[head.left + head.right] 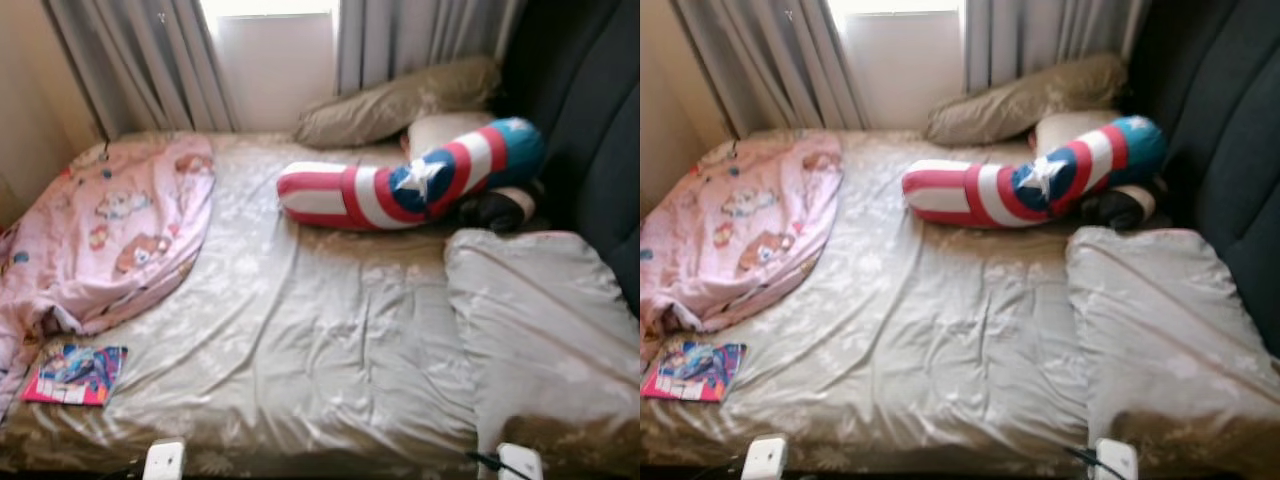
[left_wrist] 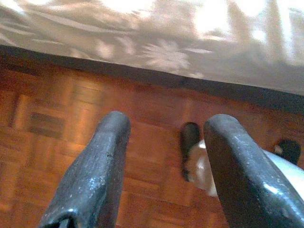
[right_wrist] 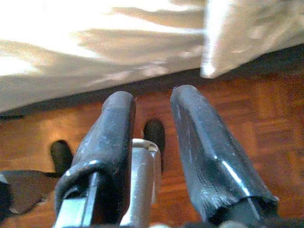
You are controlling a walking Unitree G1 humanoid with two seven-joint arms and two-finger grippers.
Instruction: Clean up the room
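Observation:
A pink cartoon-print blanket [image 1: 120, 230] lies crumpled on the bed's left side. A colourful magazine [image 1: 76, 374] rests flat near the front left corner. A red, white and blue bolster with a star [image 1: 400, 185] lies across the back, next to a dark plush [image 1: 495, 210]. Both arms hang low beside the bed's front edge. My left gripper [image 2: 168, 123] is open over the parquet floor [image 2: 61, 142], holding nothing. My right gripper [image 3: 153, 95] is also open and holds nothing.
The bed carries a beige floral sheet [image 1: 320, 330]. A folded beige duvet [image 1: 540, 330] lies at the right, two beige pillows [image 1: 400, 100] at the back. A dark padded headboard [image 1: 600, 150] stands on the right, with grey curtains [image 1: 140, 60] and a window behind.

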